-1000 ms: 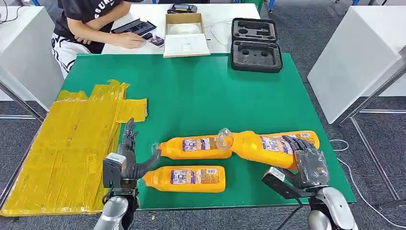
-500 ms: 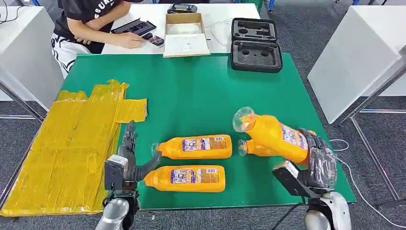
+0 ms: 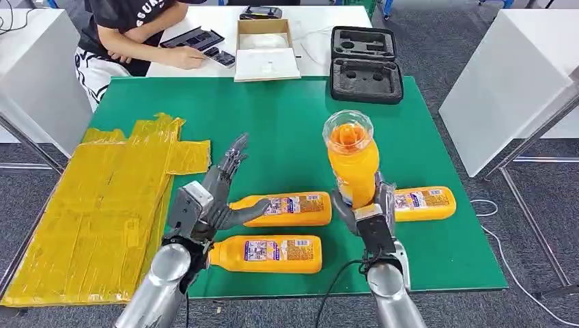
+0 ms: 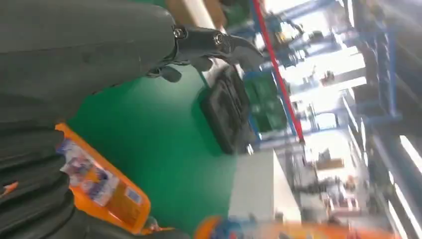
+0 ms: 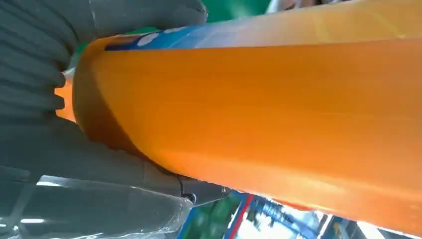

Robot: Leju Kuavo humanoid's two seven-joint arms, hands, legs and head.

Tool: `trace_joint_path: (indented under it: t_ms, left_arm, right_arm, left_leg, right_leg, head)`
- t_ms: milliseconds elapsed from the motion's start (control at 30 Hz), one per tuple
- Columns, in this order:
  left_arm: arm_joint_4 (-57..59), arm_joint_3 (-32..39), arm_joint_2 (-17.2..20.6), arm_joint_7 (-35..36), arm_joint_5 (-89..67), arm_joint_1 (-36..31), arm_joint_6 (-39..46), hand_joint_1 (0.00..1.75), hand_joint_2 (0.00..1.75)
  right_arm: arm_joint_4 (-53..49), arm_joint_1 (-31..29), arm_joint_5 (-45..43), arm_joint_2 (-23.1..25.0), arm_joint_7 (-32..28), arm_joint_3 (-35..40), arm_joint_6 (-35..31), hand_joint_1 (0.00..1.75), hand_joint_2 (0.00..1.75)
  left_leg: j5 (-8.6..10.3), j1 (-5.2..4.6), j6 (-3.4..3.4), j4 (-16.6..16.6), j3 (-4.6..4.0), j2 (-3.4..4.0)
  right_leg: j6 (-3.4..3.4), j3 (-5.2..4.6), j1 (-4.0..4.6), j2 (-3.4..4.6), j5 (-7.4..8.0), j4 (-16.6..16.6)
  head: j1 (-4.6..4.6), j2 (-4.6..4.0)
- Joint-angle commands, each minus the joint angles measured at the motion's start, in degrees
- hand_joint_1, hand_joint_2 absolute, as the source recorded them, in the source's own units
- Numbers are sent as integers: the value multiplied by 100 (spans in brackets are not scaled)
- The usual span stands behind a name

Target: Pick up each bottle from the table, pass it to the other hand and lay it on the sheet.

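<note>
Right hand [image 3: 365, 208] grasping the lifted bottle [image 3: 352, 164] by its base, cap end up, above the green table [image 3: 287, 130]. Left hand [image 3: 217, 195] released, fingers spread, raised just off the held bottle's left over the middle bottle [image 3: 290, 209]. Broad bare green beyond both hands toward the far edge and black foam case [image 3: 365, 65]. Yellow sheet [image 3: 102, 198] left of the left hand, overhanging the table's left edge. Near bottle [image 3: 270, 254] close to the front edge; right bottle [image 3: 423, 203] just right of the right hand.

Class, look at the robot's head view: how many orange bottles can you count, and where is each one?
4. One bottle is held upright in the right hand. Three lie on the green table: a middle bottle, a near bottle by the front edge, and a right bottle partly hidden behind that hand.
</note>
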Motion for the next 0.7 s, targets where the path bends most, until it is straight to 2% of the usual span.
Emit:
trace_joint_path:
  t_ms: [33,133,433,500,567,700]
  left_arm:
    - [61,-500,440,273,479,-811,-379,0,175]
    - [-4,-602,506,332,767,-867,-692,0,175]
    - [79,-744,442,326,749,-970,-692,0,175]
    - [99,-771,454,321,756,-950,-675,0,175]
    - [81,-760,460,294,760,-892,-641,0,175]
    - [32,-793,436,233,715,-823,-566,0,175]
  right_arm:
    - [786,-785,-207,-89,-64,797,117,175,175]
    - [869,-837,-266,-145,-118,915,138,175,175]
    - [1043,-977,-300,-215,-121,993,254,175,175]
    - [1090,-984,-248,-249,-83,1115,372,175,175]
    - [1152,-981,-212,-262,-23,1191,502,175,175]
    - [1333,-1086,-171,-239,83,1280,698,175,175]
  left_leg:
    - [-9,5,-14,4,10,22]
    - [-11,7,-16,4,14,19]
    - [-8,4,-14,2,3,10]
    - [-25,11,-30,14,29,23]
    - [-8,5,-14,1,4,10]
    - [-16,5,-20,3,17,19]
  right_leg:
    - [-5,8,6,13,-2,-1]
    - [-7,13,7,9,-4,-3]
    - [-5,2,4,2,-3,-4]
    - [-11,32,13,4,-16,0]
    - [-5,3,5,2,-3,-6]
    - [-7,16,6,7,-8,-5]
  head:
    - [-4,0]
    - [-2,0]
    - [0,0]
    - [-2,0]
    - [-2,0]
    - [-2,0]
